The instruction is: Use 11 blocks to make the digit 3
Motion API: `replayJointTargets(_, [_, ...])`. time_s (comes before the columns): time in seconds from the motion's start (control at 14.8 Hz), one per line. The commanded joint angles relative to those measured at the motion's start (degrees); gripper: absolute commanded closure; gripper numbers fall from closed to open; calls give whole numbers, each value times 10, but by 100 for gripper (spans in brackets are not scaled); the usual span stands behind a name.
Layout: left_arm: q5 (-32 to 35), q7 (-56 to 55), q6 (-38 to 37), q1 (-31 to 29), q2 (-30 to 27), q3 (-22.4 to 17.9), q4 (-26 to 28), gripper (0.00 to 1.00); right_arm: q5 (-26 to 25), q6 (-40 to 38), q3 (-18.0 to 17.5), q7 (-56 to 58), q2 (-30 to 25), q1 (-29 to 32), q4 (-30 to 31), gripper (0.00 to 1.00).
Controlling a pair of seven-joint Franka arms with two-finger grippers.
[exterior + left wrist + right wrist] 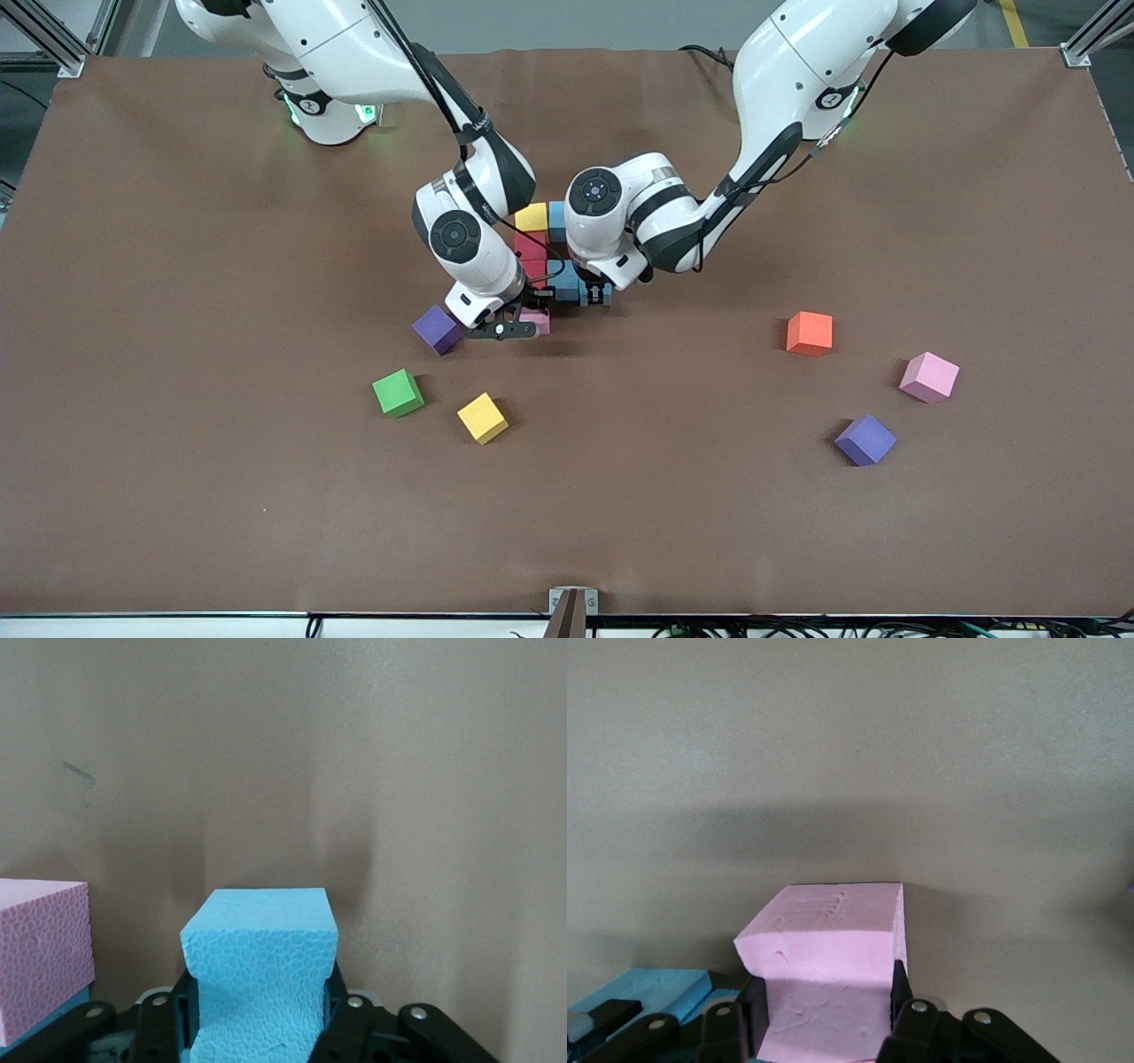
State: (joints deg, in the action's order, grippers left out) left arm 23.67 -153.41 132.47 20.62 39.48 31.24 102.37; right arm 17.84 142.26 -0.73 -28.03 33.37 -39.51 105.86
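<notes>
**Both grippers seating cubes at the near end of the half-built 3**

Step in hand, as I judge it: each arm places a cube onto the figure's near end. To do it well: press each cube flush against its neighbour, faces square, no gap; release one gripper at a time, lift straight up so the foam doesn't drag. The two wrists are close together, so risk of a bump if both retreat at once.

Left gripper [595,293]: clamped on a light blue cube [260,979], foam visibly squeezed at the sides, low over the desk [177,266] at the figure's near end. Left arm comes from 1 o'clock, elbow bent, wrist pointing down.

Right gripper [524,323]: clamped on a pink cube [824,988], just beside the blue one, toward the right arm's end. Right arm comes from 11 o'clock, forearm steep, hand tipped down.

The partial 3 [540,239] sits at desk centre, mostly hidden by the wrists: yellow and blue on the end farthest from the camera, red below. Exact cube count I cannot tell.

Loose task cubes: purple cube [438,329] at 9 o'clock of the right gripper, close; yellow cube [482,417] at 6–7 o'clock; second pink [928,377] and second purple [866,439] out at 4 o'clock. Green cube [397,392] and orange cube [810,333] are not needed.
</notes>
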Motion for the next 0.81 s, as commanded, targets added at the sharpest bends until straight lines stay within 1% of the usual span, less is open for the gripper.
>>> replayJointTargets(0.0, [9, -11, 6, 8, 21, -2, -7, 17, 18, 8, -9, 16, -26, 8, 29, 100])
replayJointTargets(0.07, [11, -7, 6, 8, 21, -2, -9, 0, 19, 7, -9, 16, -26, 8, 31, 100])
replayJointTargets(0.61, [5, -5, -9, 3, 6, -1, -6, 0, 19, 7, -9, 27, -36, 8, 42, 100])
replayJointTargets(0.74, [5, -1, -30, 2, 2, 1, -5, 0, 19, 7, -9, 27, -37, 8, 43, 100])
